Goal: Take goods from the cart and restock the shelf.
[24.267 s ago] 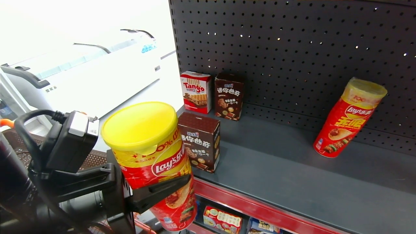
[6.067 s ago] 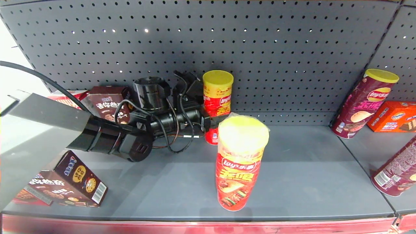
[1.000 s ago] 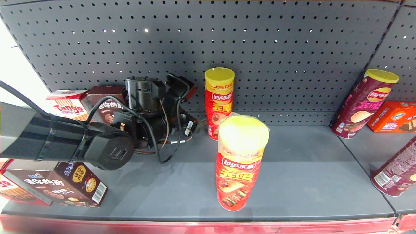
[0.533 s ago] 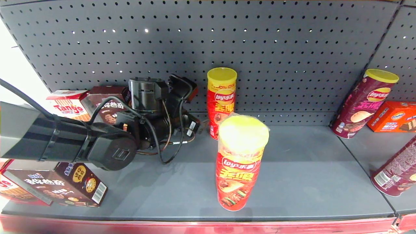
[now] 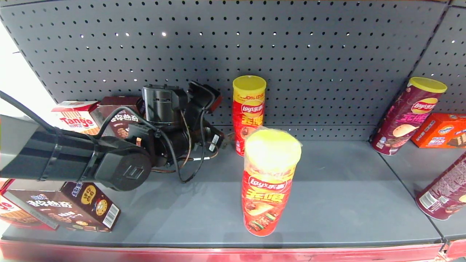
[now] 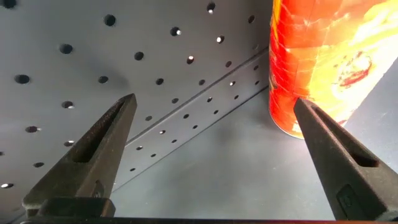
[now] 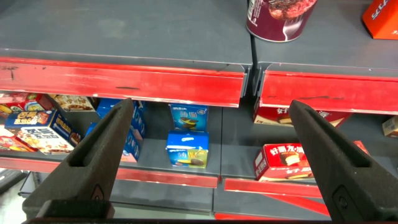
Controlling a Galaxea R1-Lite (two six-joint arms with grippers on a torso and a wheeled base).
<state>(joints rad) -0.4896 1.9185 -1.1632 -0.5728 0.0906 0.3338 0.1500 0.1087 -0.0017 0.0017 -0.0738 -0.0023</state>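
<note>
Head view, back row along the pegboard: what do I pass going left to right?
red-and-white wafer box → dark brown cookie box → upright red chip can with yellow lid → leaning purple chip can with yellow lid → orange box

The left gripper has let go of the red chips can; its jaws now gape beside it.

Red chip can with yellow lid: upright at the rear of the grey shelf, behind a similar plastic-wrapped can.
</note>
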